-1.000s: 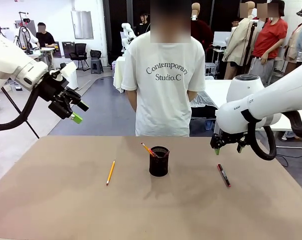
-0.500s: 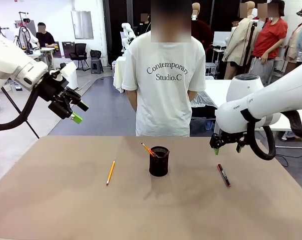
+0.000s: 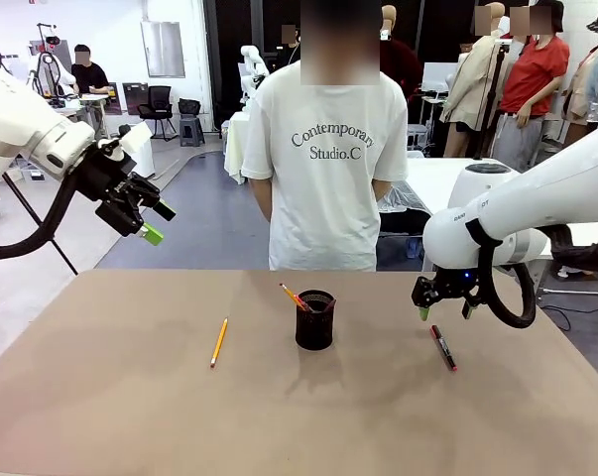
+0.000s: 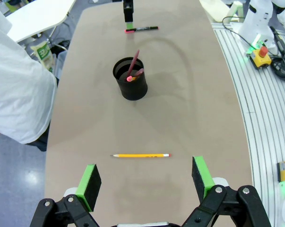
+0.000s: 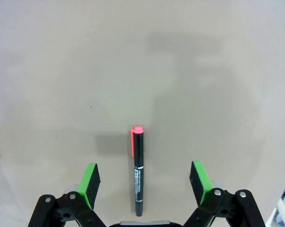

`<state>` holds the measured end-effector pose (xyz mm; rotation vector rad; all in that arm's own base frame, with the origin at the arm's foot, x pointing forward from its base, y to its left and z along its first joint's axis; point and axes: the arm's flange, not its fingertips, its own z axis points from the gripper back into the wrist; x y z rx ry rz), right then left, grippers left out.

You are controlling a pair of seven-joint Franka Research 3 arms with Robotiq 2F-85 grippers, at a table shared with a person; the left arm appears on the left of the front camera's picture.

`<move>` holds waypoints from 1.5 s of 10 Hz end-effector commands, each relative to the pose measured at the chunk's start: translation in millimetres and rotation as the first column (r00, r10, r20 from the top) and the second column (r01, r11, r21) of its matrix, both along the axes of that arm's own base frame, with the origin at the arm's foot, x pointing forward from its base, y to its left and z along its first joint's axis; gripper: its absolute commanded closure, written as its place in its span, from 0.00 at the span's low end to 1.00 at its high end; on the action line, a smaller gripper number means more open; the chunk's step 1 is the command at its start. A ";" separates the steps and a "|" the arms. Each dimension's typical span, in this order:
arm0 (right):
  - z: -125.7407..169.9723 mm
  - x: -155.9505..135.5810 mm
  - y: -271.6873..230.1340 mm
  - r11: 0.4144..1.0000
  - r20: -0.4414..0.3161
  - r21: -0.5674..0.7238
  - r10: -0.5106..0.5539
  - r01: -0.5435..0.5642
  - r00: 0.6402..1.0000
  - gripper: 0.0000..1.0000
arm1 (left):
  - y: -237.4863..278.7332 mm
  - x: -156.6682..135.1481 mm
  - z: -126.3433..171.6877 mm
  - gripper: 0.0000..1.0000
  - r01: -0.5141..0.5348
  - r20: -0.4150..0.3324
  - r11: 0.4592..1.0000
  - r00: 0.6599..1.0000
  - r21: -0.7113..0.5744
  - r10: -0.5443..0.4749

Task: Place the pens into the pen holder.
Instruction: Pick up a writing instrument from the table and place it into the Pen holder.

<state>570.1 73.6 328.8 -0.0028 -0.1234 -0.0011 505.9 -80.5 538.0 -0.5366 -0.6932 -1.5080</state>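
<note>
Right end effector, jaws released wide, has sunk closer over the black marker lying at three o'clock of the mesh pen holder; a grasp looks imminent.

Counter: plain tan-brown top, matte; could be board or cloth, can't tell from these views. Three items directly on it.
- Pen holder: black mesh cup, upright, roughly mid-counter.
- Pencil: yellow-orange, lying flat, robot's left of holder, well apart from it.
- Marker: black barrel, red cap, lying flat, robot's right of holder, well apart.
</note>
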 end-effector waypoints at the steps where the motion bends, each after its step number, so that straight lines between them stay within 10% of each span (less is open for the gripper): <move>1: -1.9 13.5 -3.1 0.999 -0.020 0.001 0.039 -0.039 0.999 0.00 | -0.8 -0.5 2.7 0.00 -0.012 -0.006 1.000 1.000 0.002 0.012; 4: -9.1 20.3 -6.9 0.999 -0.024 0.011 0.050 -0.049 0.998 0.00 | -0.8 -0.5 2.7 0.00 -0.012 -0.006 1.000 1.000 0.002 0.012; 9: -25.6 28.6 -9.7 0.998 -0.051 -0.002 0.059 -0.060 0.997 0.98 | -0.8 -0.5 2.7 0.00 -0.012 -0.006 1.000 1.000 0.002 0.012; 15: -31.9 26.3 -8.0 0.998 -0.079 0.017 0.055 -0.054 0.995 1.00 | -0.8 -0.5 2.7 0.00 -0.012 -0.006 1.000 1.000 0.002 0.012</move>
